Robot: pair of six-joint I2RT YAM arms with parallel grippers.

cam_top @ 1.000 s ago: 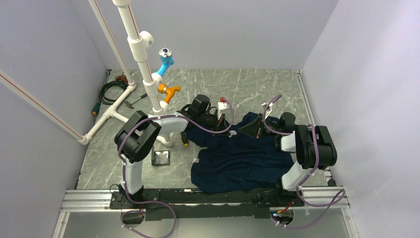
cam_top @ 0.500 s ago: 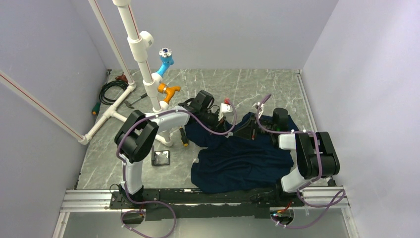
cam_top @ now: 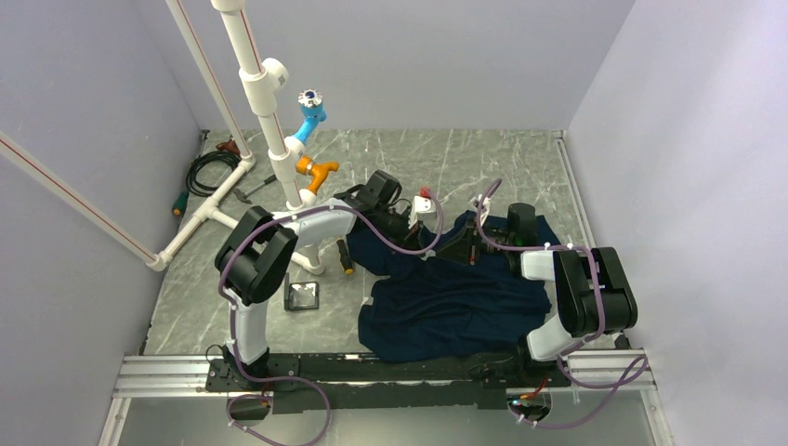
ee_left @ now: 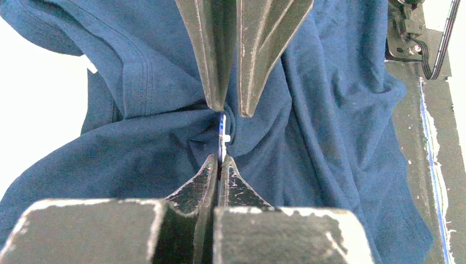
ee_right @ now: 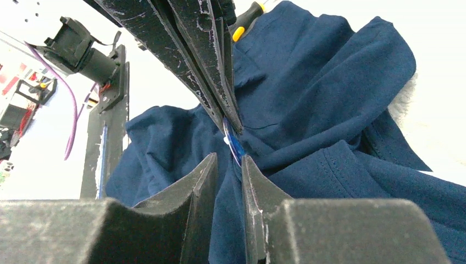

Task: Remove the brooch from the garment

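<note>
Left claw point(ee_left: 220, 159) clamps the brooch point(ee_left: 222, 132) edge-on; right claw point(ee_right: 228, 159) is part open beside it.

Top view first: soft, even light from above, no hard glare on the pale walls. The marbled table point(cam_top: 483, 158) carries only faint shadows under the arms. The garment point(cam_top: 446, 307) reads almost black, its folds hard to separate.

Left wrist view runs much hotter. The background burns out to pure white, and the cloth jumps to mid blue with clear crease shading. The left gripper point(ee_left: 219, 159) sits close to the lens, its near blocks soft and blurred along the bottom edge. The brooch point(ee_left: 222, 135) throws a small bright glint.

Right wrist view has the same blown whites around the cloth. The right gripper point(ee_right: 228, 158) is out of focus in the foreground, and the cloth behind is crisp.
</note>
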